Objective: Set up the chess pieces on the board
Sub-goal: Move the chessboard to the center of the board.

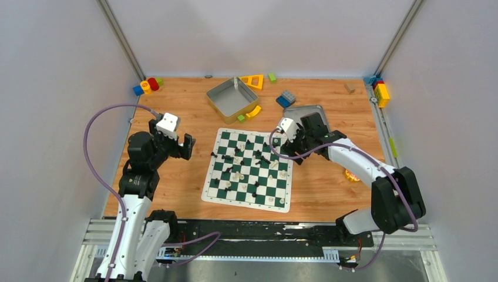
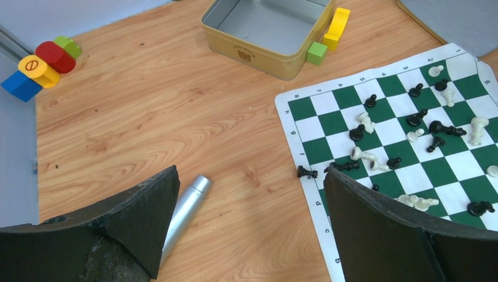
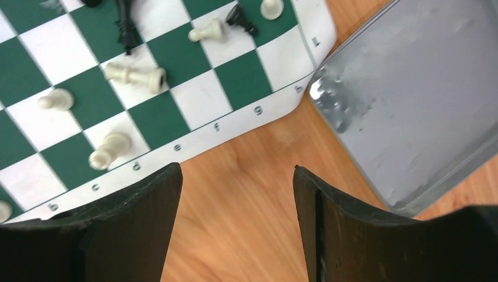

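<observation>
We see the board (image 2: 347, 97) lying flat on the wooden table (image 2: 176, 117) between the two arms. The chess pieces (image 2: 416, 119) are scattered over its squares with black and white mixed together. Several are tipped on their sides and none stand in starting rows. One black piece (image 2: 306, 172) lies on its side across the board's left border, close to one finger of the left claw (image 2: 251, 176). That claw hangs over bare wood just left of the board, its jaws spread wide with nothing between them. A silver cylinder (image 2: 187, 211) lies on the table below it, partly hidden behind the other finger. The right claw (image 3: 236, 170) is also open and empty. It hovers over the wood at the board's far right corner, between the lettered border and a flat grey metal tray (image 3: 411, 106) whose corner meets the corner of the board. In the right wrist view we see a few white pieces (image 3: 135, 74) near that edge, two of them lying down. Beyond the board stands an open tin box (image 2: 267, 35), with a green block (image 2: 317, 53) and a curved yellow block (image 2: 337, 26) against its side. More coloured blocks (image 2: 41, 67) sit in the table's far left corner.
</observation>
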You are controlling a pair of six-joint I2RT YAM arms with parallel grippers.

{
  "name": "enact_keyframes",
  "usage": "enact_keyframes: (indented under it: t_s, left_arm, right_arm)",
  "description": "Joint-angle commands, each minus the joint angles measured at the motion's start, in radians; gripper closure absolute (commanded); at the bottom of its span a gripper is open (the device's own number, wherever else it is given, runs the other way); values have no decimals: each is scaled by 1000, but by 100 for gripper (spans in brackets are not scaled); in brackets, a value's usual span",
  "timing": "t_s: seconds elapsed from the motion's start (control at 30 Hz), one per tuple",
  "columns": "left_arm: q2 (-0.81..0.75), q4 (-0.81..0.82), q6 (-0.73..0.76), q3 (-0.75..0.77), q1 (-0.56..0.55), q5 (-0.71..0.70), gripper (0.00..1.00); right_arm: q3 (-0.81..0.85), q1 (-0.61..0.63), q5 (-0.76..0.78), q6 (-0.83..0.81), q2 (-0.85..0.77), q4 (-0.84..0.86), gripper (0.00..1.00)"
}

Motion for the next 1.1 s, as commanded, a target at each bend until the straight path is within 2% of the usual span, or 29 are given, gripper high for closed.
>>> enact_keyframes:
  t_s: [0.0, 0.2, 0.33, 0.67, 1.07]
  left_arm:
    - [0, 15, 18, 3, 5, 20, 0]
    - [7, 15, 18, 7, 5, 16, 0]
    - [17, 15, 14, 8, 5, 11, 0]
    - [31, 27, 0, 21, 5, -47, 0]
    - [35, 40, -16, 29, 5, -124, 0]
  right_arm:
    - [-63, 19, -97, 37, -107, -80, 29]
    - [-127, 152, -159, 51, -241, -109, 34]
    - [-130, 268, -153, 62, -259, -104, 37]
    - [-88, 561, -11, 11, -87, 39, 40]
    - [95, 685, 27, -53, 125, 125, 43]
